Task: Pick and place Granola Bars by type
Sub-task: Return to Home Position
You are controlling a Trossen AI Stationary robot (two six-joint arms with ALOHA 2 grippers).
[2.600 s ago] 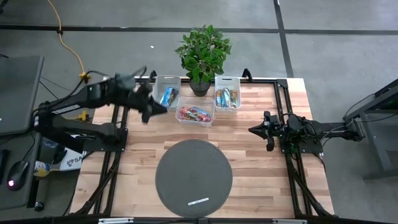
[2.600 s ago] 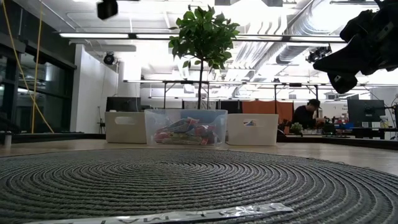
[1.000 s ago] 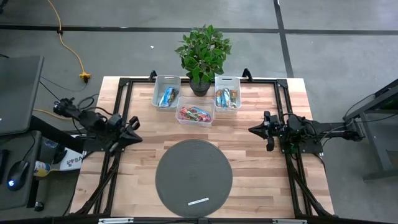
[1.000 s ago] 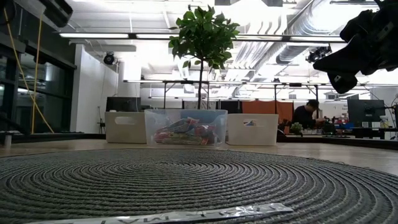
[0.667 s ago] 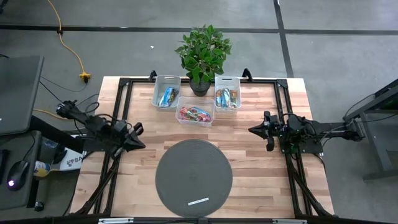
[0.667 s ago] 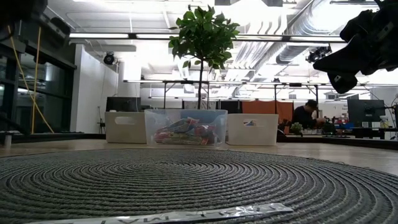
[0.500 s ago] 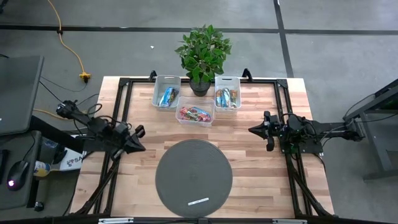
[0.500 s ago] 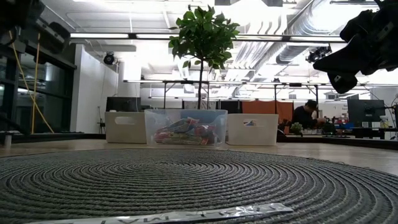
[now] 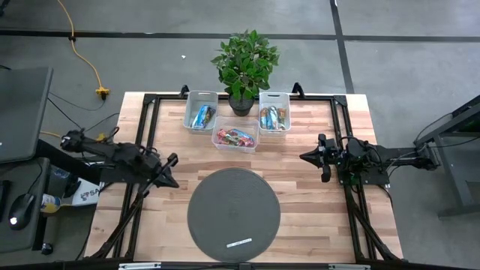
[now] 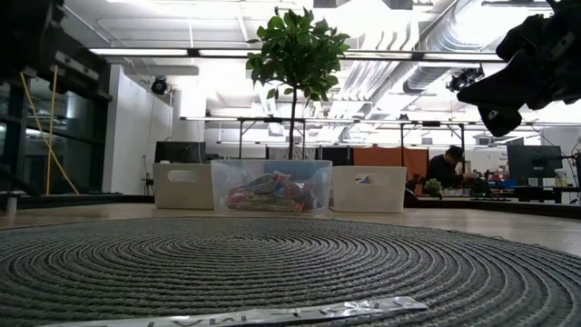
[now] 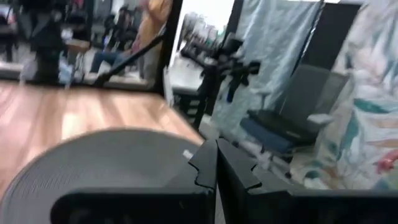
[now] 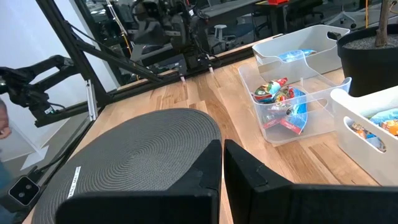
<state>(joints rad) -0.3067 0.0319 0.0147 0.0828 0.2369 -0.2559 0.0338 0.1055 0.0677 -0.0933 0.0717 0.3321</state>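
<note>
Left gripper (image 11: 216, 155): fingers clenched, empty; one round dark woven mat (image 9: 233, 214) just ahead of them.
Right gripper (image 12: 222, 155): fingers clenched, empty.
Shiny-wrapped granola bars (image 9: 234, 137): in three small plastic bins (image 9: 201, 94), well beyond both sets of fingers; too bunched to count.

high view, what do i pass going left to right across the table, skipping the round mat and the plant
dark left tool, shut → white plastic bin of blue-wrapped granola bars → clear plastic bin of red-wrapped granola bars → second white plastic bin of orange-and-blue-wrapped granola bars → dark right tool, shut
</note>
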